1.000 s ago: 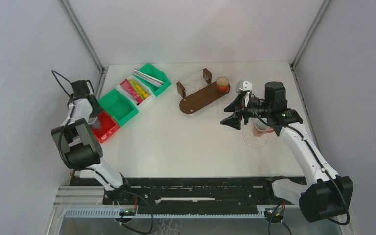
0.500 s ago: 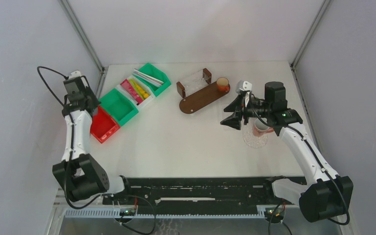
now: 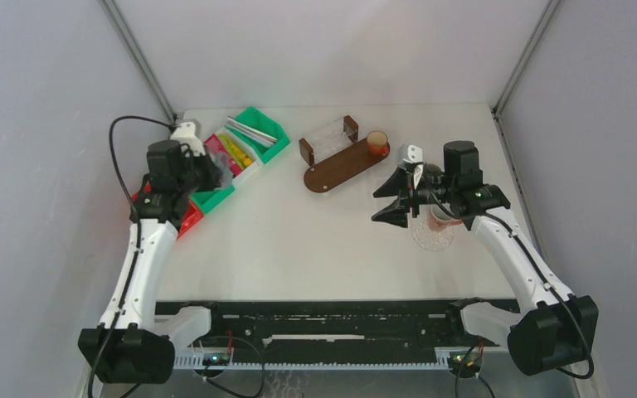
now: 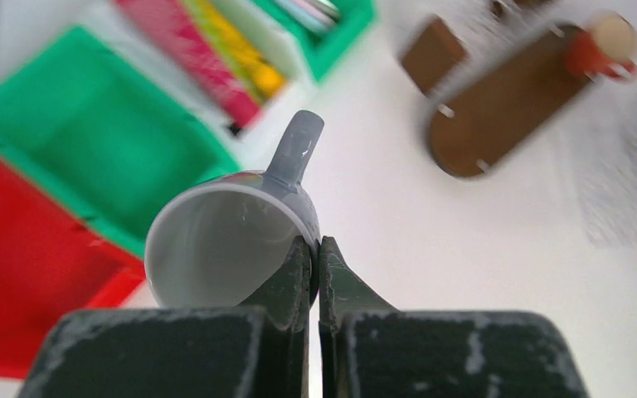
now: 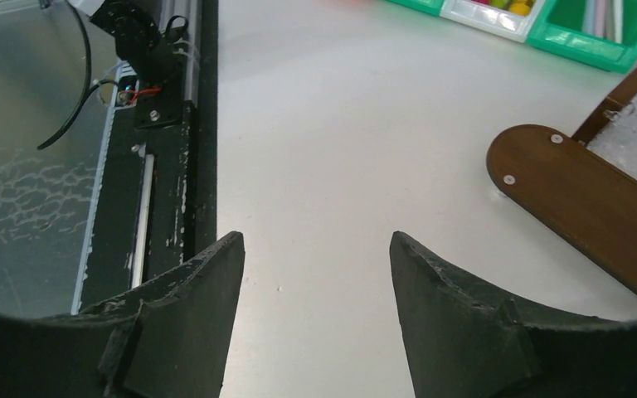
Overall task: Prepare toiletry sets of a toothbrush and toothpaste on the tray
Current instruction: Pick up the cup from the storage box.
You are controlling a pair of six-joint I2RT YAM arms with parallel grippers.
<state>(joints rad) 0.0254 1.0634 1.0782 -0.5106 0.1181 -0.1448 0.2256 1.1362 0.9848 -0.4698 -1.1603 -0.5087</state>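
One grey mug (image 4: 216,245) is pinched at its rim by the left claw (image 4: 315,253), above the desk (image 3: 299,232) beside four bins (image 3: 275,148). One orange cup (image 3: 376,143) is set on the tray (image 3: 336,172). The right claw (image 5: 313,249) is spread wide, empty.

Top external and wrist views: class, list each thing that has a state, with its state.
Left pincer: shut on the rim of the grey plastic mug.
Grey plastic mug: in the air, empty.
Right pincer: open, empty.
Small orange cup: upright on the brown oval wooden tray.
Middle green plastic bin: empty.
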